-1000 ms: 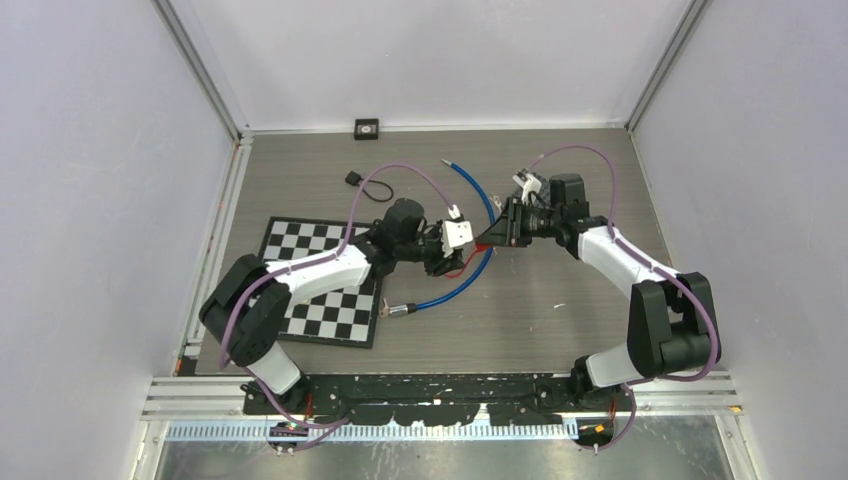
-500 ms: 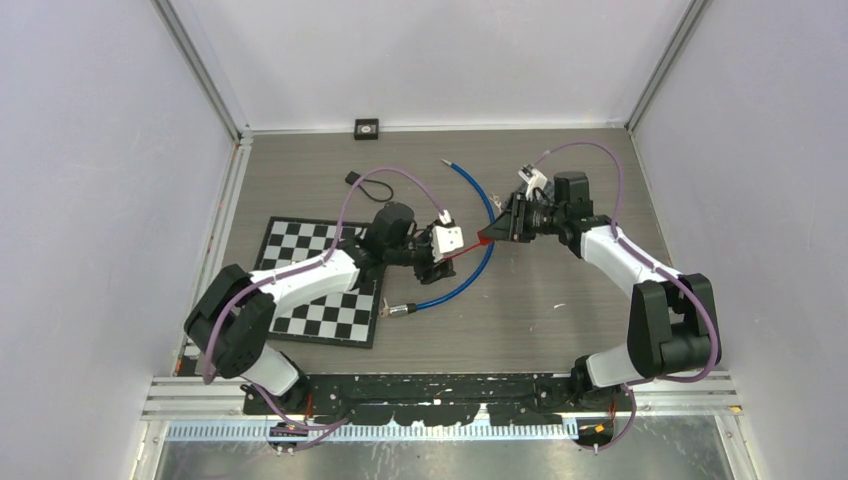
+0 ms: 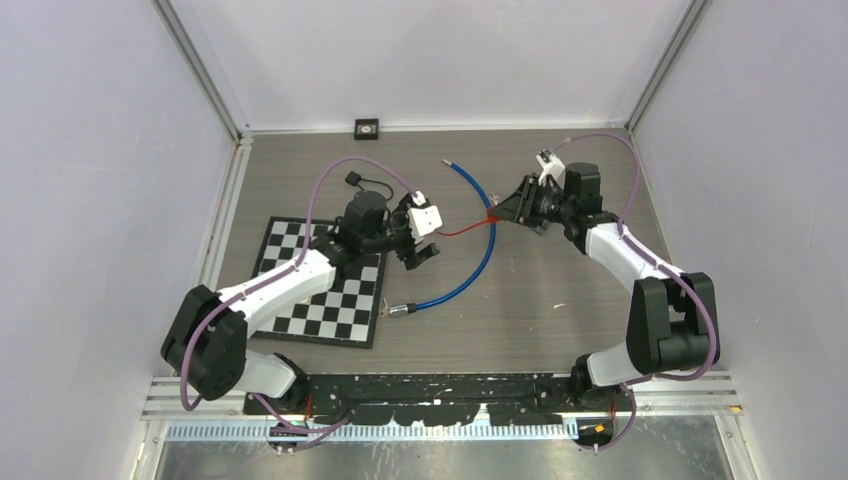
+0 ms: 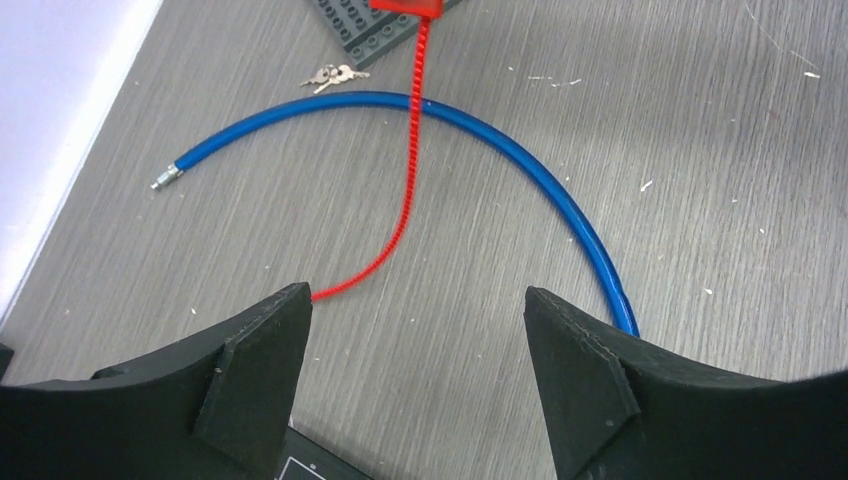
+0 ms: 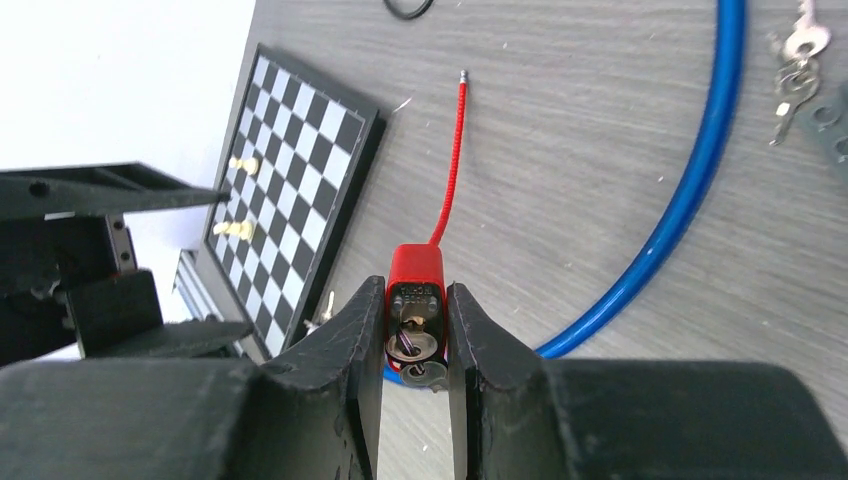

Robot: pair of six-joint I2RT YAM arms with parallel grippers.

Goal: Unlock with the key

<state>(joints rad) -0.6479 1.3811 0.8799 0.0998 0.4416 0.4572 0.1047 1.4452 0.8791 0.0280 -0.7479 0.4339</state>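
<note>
- Pinching the red padlock (image 5: 415, 272) in the right gripper (image 5: 417, 300), fingers (image 5: 330, 350) drawn narrow against its two sides.
- Holding that padlock around the middle of the table (image 3: 540, 320), slightly toward the far side, right beside the blue cable (image 3: 487, 245).
- Showing a metal part at the padlock's near end in the right wrist view; not being able to tell whether a key is seated there.
- Trailing the red cable (image 4: 405, 170) leftward from the padlock across the blue cable, with its metal-tipped end sticking out loose in the air near the left gripper (image 4: 415, 300).
- Spreading the left gripper's fingers (image 4: 250, 370) wide, gripping nothing, and hovering just right of the far right corner of the chessboard (image 3: 330, 290).
- Leaving a bunch of keys (image 4: 328, 75) lying flat on the table on the far side of the blue cable, beside a grey studded plate (image 4: 345, 30), touched by neither gripper.
- Carrying two small pale chess pieces (image 5: 235, 165) on the chessboard's left part.
</note>
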